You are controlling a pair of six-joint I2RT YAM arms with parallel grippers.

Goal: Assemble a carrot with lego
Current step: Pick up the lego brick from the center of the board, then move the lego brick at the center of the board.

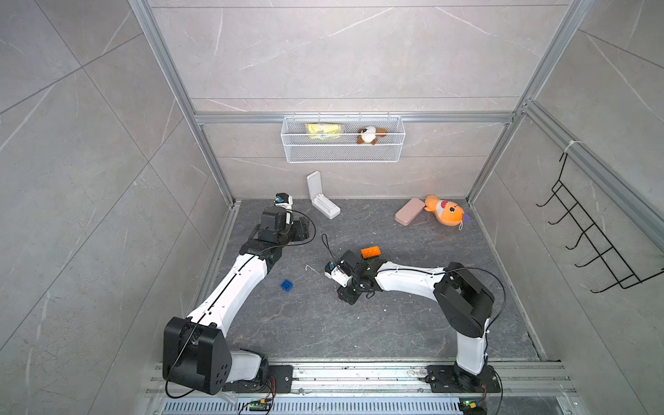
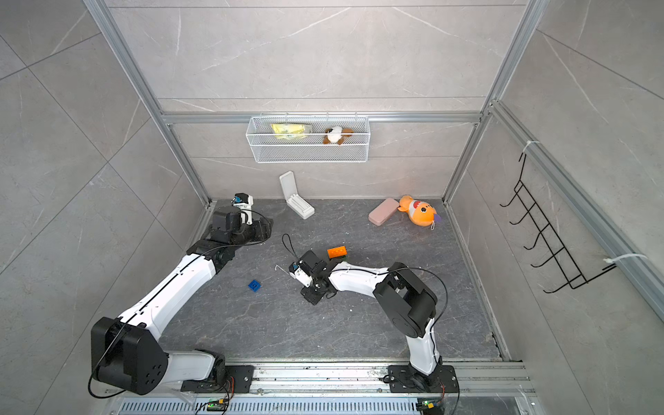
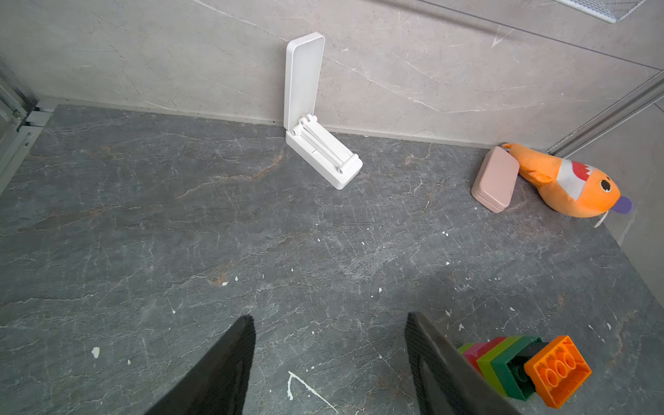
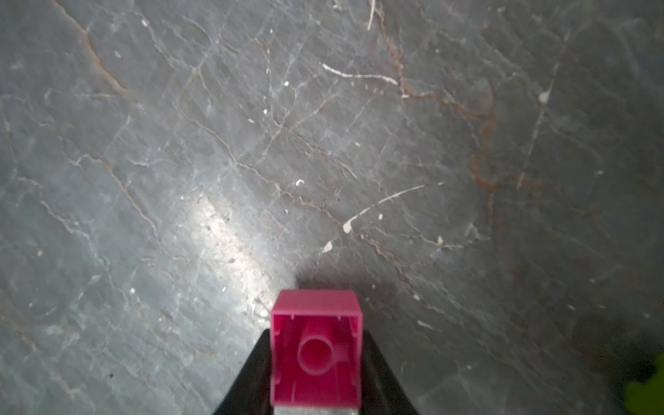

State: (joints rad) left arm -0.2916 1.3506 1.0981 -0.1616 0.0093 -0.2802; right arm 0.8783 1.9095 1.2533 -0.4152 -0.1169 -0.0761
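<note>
in both top views the right arm's wrist housing hid the jaws beneath it, and only the orange end of the carrot (image 1: 370, 251) (image 2: 336, 251) showed past that wrist. in the left wrist view the carrot (image 3: 503, 370) lay on its side on the table (image 3: 251, 233); one finger of the left gripper (image 3: 330, 345) stood in front of its narrow end and hid it. in the right wrist view the frame edge cut off the pink brick (image 4: 316, 345), and a lime blur (image 4: 646, 388) in one corner was too vague to identify.

the right gripper (image 4: 316, 373) was clamped on the pink brick, one finger against each side wall, with the hollow underside toward the camera. we could not tell whether the brick touched the table. the left gripper stood partly open with nothing between its fingers (image 3: 230, 363). a blue brick (image 1: 286, 285) (image 2: 254, 285) lay alone on the table between the two arms.
</note>
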